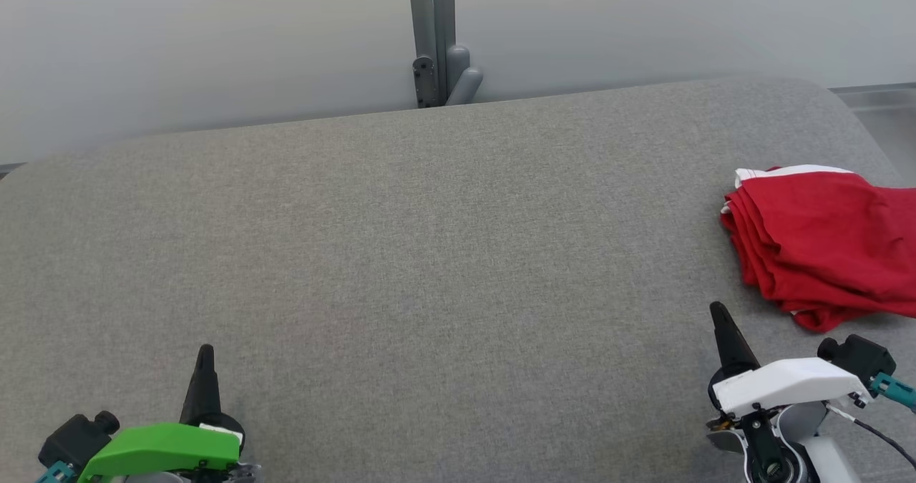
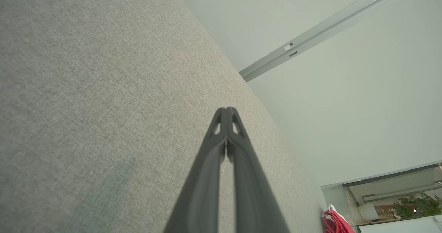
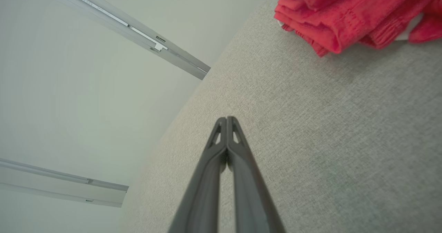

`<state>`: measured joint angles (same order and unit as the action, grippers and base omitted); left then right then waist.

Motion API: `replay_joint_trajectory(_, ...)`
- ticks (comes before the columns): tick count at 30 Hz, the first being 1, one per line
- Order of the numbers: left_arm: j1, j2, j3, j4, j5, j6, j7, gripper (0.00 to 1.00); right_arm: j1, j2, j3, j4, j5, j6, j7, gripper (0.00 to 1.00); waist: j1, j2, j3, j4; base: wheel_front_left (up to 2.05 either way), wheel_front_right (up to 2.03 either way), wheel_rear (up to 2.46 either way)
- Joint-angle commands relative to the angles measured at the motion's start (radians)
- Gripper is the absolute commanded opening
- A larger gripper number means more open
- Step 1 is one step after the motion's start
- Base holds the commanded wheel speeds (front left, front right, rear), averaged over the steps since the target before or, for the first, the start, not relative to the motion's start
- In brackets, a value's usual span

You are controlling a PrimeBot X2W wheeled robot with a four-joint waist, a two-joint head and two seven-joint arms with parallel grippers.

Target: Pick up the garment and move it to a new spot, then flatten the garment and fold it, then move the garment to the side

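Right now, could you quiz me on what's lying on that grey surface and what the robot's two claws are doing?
1. True or false: the red garment lies folded on the grey surface, at the robot's right.
2. Fill in: the left gripper and right gripper both have their fingers pressed ____, holding nothing.
3. Which gripper is nearer the garment? A) left B) right C) both equally

Key: 1 true; 2 together; 3 B
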<state>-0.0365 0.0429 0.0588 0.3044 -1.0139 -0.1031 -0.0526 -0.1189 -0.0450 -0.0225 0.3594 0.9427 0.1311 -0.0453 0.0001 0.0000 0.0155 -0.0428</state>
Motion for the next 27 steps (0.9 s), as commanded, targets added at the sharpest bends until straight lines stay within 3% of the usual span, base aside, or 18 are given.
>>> replay_joint_trajectory(1, -0.030, 0.006, 0.005, -0.013, -0.038, -0.006, 0.008, 0.00, -0.007, -0.005, -0.009, -0.019, 0.041, 0.000, 0.010, 0.00, -0.0001, 0.0000, 0.000, 0.001, 0.00, 0.00, 0.00)
replay_joint_trajectory(27, -0.052, 0.008, 0.028, -0.035, -0.289, -0.017, 0.077, 0.00, -0.003, -0.006, -0.048, -0.060, 0.320, 0.000, 0.080, 0.00, -0.0001, 0.0000, -0.005, 0.017, 0.00, 0.00, 0.00)
